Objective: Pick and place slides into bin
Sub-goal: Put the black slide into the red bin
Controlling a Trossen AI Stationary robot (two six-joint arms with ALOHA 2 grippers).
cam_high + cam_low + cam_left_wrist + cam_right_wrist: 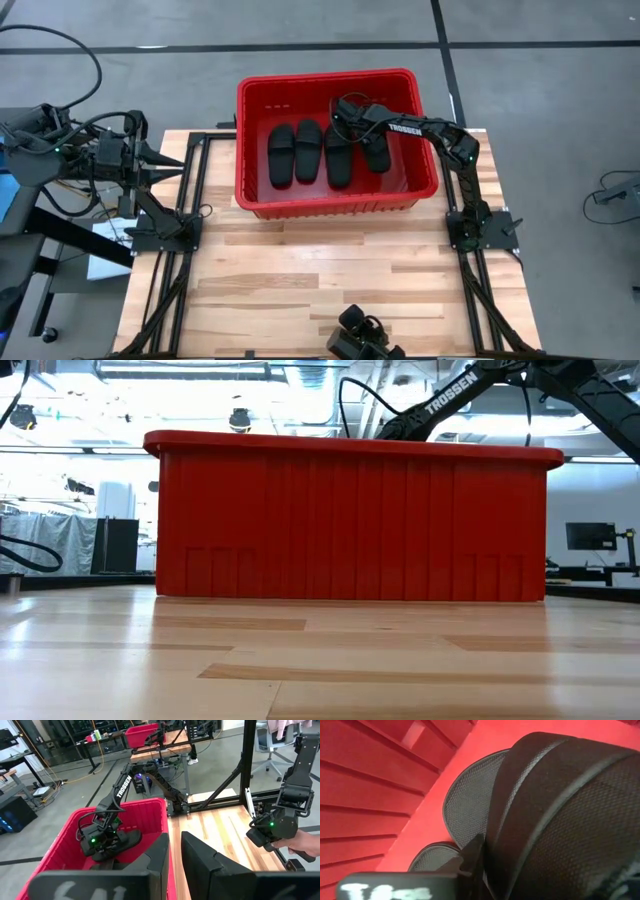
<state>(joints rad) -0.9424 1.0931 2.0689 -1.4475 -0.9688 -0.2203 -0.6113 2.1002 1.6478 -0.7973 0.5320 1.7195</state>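
The red bin (325,80) stands at the table's far middle; it also shows in the low view (350,520). Three black slides (281,155) (308,150) (338,155) lie side by side on its bottom. My right gripper (352,112) reaches down into the bin's far right part and is shut on the fourth slide (376,152), seen from the left wrist view (127,840). My left gripper (172,162) waits at the table's left edge, open by a narrow gap (175,865) and empty. My right gripper has the fourth slide by its wide ribbed strap (495,840). One finger (470,857) shows beside the strap; the strap hides the other. The fingers come from above, pointing down into the bin. The slide reaches from the gripper toward the bin's near wall, slightly tilted.
A third black robot arm reaches over the table's near edge. Black frame rails (190,200) (470,260) run along the left and right sides. A person's hand (305,845) shows near this third arm. Bare wood (330,270) lies between bin and near edge.
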